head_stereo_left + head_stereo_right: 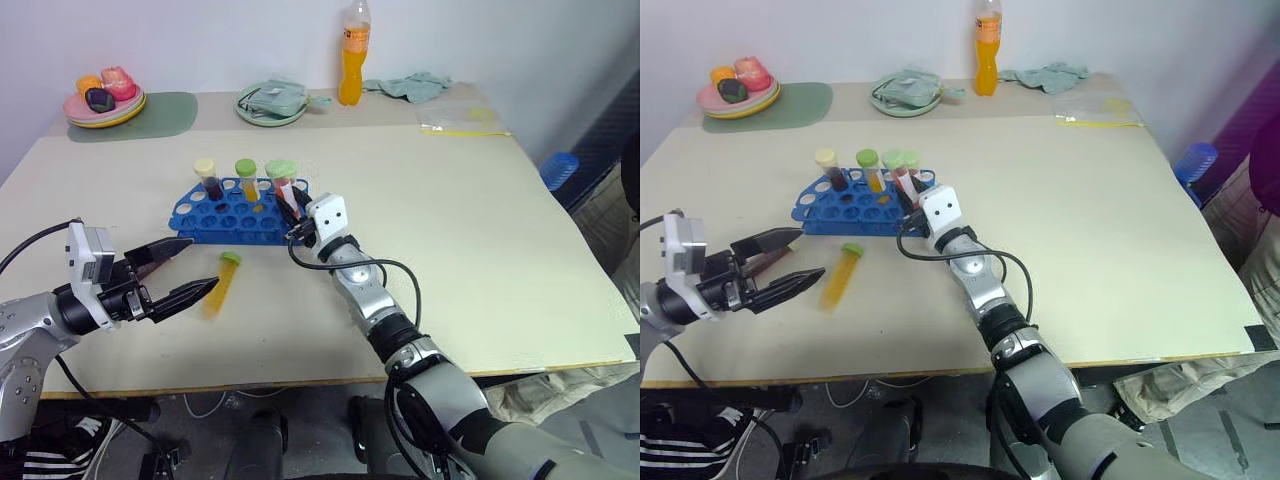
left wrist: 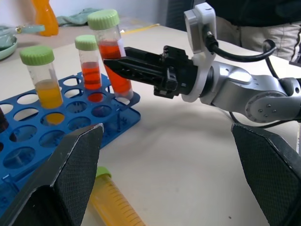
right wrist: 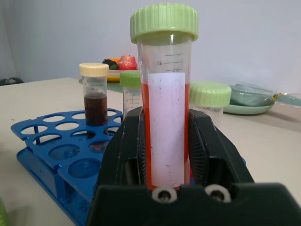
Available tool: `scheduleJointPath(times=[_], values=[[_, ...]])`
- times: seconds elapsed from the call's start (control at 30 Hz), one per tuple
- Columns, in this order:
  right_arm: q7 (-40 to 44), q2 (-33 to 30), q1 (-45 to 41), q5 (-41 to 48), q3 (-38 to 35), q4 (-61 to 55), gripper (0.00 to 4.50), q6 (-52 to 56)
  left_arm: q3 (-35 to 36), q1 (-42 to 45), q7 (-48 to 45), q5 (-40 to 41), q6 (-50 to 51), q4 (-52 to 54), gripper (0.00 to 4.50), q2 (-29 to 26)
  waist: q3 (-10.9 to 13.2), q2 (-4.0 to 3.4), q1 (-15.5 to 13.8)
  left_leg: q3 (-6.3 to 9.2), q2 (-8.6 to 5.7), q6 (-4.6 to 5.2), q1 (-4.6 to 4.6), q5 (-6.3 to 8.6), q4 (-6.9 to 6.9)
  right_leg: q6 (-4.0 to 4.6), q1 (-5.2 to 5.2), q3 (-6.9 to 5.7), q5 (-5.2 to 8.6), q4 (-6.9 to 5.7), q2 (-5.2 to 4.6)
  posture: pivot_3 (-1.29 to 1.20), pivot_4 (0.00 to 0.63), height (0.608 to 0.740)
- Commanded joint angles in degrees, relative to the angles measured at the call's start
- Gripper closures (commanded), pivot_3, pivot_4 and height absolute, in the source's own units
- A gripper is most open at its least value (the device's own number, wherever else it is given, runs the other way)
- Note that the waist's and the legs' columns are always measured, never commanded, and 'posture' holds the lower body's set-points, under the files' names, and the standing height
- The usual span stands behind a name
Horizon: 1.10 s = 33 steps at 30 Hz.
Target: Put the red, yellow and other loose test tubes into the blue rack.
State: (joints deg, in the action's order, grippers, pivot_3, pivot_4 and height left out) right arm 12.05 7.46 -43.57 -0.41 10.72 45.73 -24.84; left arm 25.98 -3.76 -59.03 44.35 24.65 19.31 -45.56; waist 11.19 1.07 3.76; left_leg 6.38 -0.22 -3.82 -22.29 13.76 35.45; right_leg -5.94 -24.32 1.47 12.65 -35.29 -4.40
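Tubes stand in the blue rack (image 1: pixel 228 213) near mid-table: one dark (image 1: pixel 208 180), one yellow (image 1: pixel 247 181), one red (image 2: pixel 89 64). The right gripper (image 1: pixel 292 212) is clamped on a second red tube (image 3: pixel 165 103), held upright at the rack's right end, apparently over or just entering a corner hole; whether it is seated cannot be told. One yellow tube (image 1: pixel 219 286) lies loose on the table in front of the rack, close to the left gripper (image 1: pixel 190 270), whose fingers are spread wide and empty. A dark red tube also lies loose by those fingers. A plate of toy food (image 1: pixel 104 104), a dish (image 1: pixel 270 102), an orange bottle (image 1: pixel 353 55), a cloth (image 1: pixel 412 86) and a plastic bag (image 1: pixel 463 121) sit well apart along the far edge; nothing blocks the way.
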Motion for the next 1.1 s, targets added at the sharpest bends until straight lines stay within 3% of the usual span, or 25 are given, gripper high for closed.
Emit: scheduleJointPath(times=[0.03,0.6,1.1], values=[[0.17,4.2,-2.51,0.1,-0.04,1.07,3.73,-0.54,1.92,0.03,-0.11,0.35,-1.09,1.43,0.0,-0.23,0.0,0.0,0.19,0.0,0.0,0.0,0.0,0.0,0.0,0.0,0.0,0.0,0.0,0.0,0.0,0.0,0.15,0.74],[4.03,5.88,-1.69,1.02,2.68,-0.57,3.73,0.72,1.02,0.61,0.66,0.09,-2.08,1.18,0.0,0.5,0.0,0.0,0.23,0.01,0.0,0.0,0.03,0.0,-0.03,0.01,0.0,0.0,0.01,-0.03,0.01,0.0,0.15,0.74],[0.97,6.53,-5.03,1.02,1.04,5.99,3.73,-0.04,0.68,1.37,1.5,0.06,-2.11,1.4,0.0,0.8,-0.01,0.01,0.2,0.01,0.0,-0.01,0.07,-0.01,-0.07,0.01,0.02,0.0,0.01,-0.04,0.01,0.0,0.15,0.74]])
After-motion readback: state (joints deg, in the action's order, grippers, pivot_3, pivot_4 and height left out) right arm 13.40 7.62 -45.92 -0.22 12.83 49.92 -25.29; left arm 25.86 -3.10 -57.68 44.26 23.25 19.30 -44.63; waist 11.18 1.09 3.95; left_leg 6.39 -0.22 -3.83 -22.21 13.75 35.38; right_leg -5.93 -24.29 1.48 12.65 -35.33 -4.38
